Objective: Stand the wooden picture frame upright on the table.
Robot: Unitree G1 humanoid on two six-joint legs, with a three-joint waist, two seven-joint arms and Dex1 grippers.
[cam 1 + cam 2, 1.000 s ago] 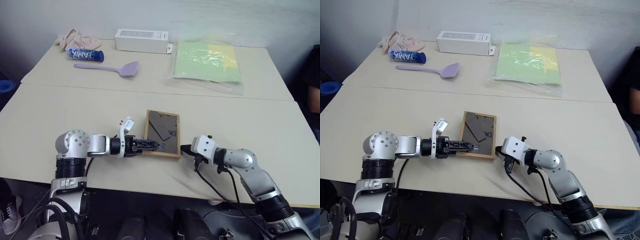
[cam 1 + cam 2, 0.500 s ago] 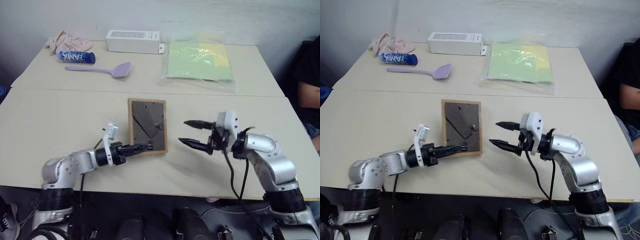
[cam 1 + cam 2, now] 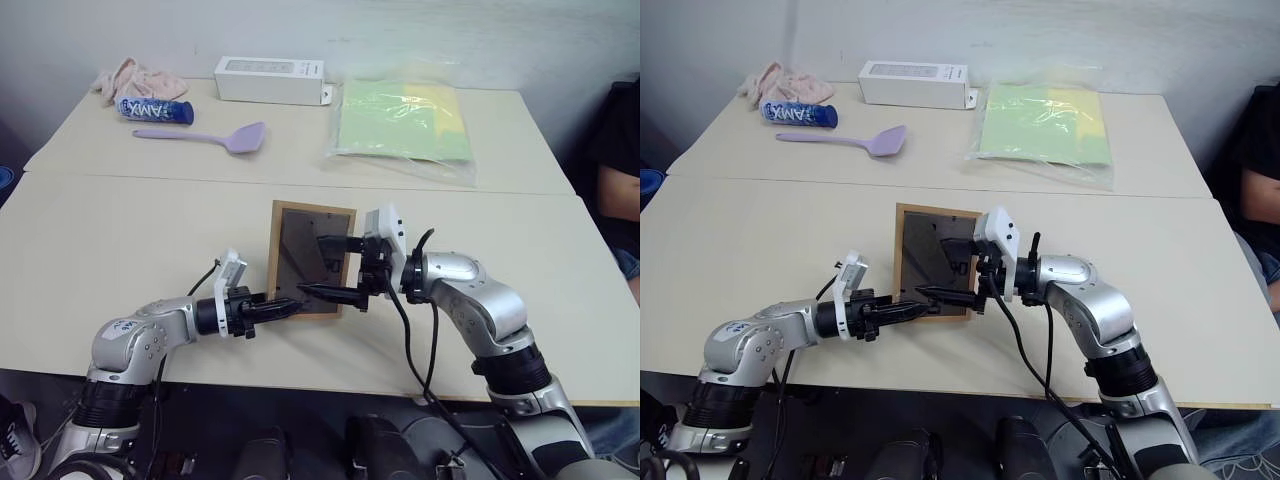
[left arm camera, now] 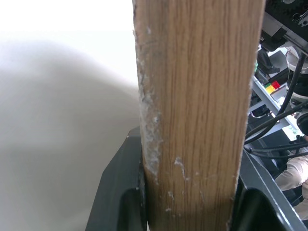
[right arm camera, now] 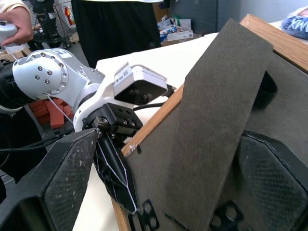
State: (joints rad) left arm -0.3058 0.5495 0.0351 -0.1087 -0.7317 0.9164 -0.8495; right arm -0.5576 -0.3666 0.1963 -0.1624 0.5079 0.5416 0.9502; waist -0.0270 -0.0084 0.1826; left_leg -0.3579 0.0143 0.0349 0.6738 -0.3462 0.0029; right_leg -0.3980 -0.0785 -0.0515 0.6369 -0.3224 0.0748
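Two black fingers of the left gripper clamp the near-left corner of the small rectangular wooden picture frame, whose light wood border sits squeezed between them in the left wrist view, one pad on each side of the edge. The frame is tilted up off the large beige table, its dark grey back panel facing the camera, its near edge low by the left fingertips.

The right gripper comes in from the frame's other side with its jaws spread wide and gripping nothing; the upper finger lies across the back panel and the lower one reaches along the frame's near edge towards the left fingertips. In the right wrist view the grey fold-out stand rises between the right gripper's two broad pads, angled away from the back panel.

Beyond the frame, past the seam between the two table slabs, lie a lilac plastic spatula, a blue cylindrical tube and a crumpled pink cloth on the left. A white oblong box stands at the far edge, and a clear plastic bag of green and yellow sheets lies to its right. A person's dark sleeve shows at the right border.
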